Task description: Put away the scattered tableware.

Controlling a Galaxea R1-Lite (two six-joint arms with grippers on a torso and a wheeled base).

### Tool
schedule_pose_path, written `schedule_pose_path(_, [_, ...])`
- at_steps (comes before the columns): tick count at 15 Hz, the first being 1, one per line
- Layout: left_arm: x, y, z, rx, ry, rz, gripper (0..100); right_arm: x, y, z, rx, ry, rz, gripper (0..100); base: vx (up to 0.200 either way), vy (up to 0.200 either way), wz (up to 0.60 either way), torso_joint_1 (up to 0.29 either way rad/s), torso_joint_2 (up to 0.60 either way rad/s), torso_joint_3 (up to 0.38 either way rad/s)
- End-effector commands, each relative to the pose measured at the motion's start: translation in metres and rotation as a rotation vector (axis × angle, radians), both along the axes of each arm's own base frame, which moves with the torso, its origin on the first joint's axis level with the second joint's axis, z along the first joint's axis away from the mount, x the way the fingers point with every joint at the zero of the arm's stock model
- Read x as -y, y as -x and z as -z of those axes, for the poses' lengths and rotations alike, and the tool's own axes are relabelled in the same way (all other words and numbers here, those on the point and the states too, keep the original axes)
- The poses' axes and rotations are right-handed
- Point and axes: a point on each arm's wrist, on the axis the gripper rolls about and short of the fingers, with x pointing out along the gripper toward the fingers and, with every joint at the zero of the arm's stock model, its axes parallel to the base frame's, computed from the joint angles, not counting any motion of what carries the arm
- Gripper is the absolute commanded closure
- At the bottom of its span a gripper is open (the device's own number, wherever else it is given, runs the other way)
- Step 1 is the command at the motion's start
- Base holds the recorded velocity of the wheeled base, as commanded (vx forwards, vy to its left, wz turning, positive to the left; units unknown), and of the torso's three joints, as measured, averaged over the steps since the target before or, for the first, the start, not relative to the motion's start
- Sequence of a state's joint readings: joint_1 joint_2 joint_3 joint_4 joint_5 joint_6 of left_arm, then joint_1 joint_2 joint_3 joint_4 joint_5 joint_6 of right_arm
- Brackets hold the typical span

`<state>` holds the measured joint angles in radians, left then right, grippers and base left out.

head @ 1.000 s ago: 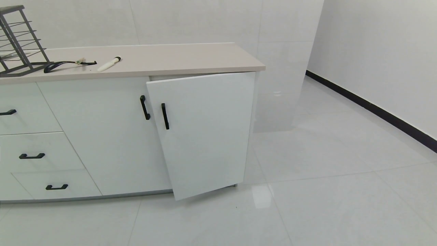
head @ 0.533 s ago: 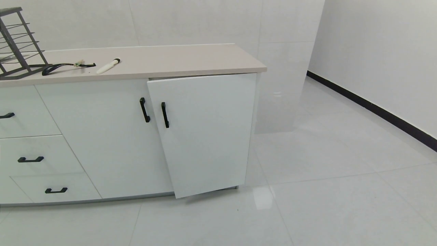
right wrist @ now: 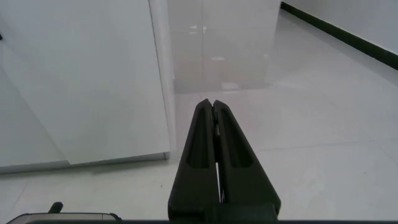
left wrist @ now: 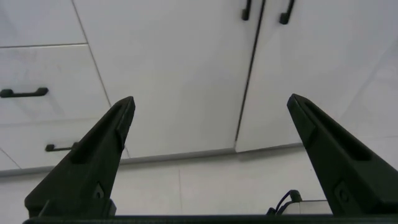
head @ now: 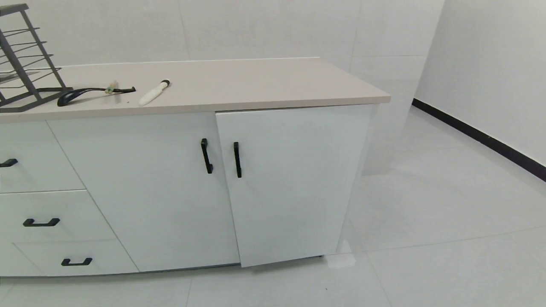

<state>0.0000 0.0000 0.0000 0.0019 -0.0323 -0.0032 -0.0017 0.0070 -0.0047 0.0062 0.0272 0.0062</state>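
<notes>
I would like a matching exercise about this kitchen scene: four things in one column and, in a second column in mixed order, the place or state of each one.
Column one:
1. black wire rack
2. white-handled utensil
3. left gripper
4. right gripper

Column two:
A. fingers shut together
B. lying flat on the beige countertop, beside the black ladle
C. fingers wide apart
D. standing at the countertop's left end

Pairs: 1-D, 2-B, 3-C, 4-A
</notes>
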Motion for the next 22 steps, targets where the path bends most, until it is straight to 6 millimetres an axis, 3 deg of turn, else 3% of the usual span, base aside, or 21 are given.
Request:
schedule_pose_path(1, [0.0000,0.0000,0.0000,0.000,0.000,0.000,0,0.0000,-0.0004,-0.0001,-0.005,0.000,-0.001,100,0.200,0.200,0.60,-0.007,0.00,0.002])
schedule_pose_path(3, [0.0000,0.0000,0.0000,0.000,0.000,0.000,0,0.0000,-0.0004,-0.0001,-0.005,0.000,-0.001,100,0.200,0.200,0.60,0.007,0.00,0.002])
schedule_pose_path(7, [0.0000,0.0000,0.0000,0.000,0.000,0.000,0,0.0000,-0.0005,-0.0001,-0.007,0.000,-0.001,100,0.200,0.200,0.00,0.001,0.00,0.005])
schedule_pose_path(13, [-0.0001,0.0000,0.0000,0.000,-0.002,-0.003,0,0.0000,-0.0005,-0.0001,-0.007,0.000,-0.001,100,0.000,0.200,0.00,0.005,0.00,0.000])
schedule_pose_path(17, [0.0000,0.0000,0.0000,0.000,0.001,-0.002,0,0.0000,-0.0005,-0.0001,-0.007,0.000,-0.001,100,-0.200,0.050,0.00,0.001,0.00,0.004])
schedule_pose_path(22, [0.0000,0.0000,0.0000,0.000,0.001,-0.002,0,0.0000,-0.0004,-0.0001,-0.005,0.000,-0.001,100,0.000,0.200,0.12,0.000,0.00,0.003])
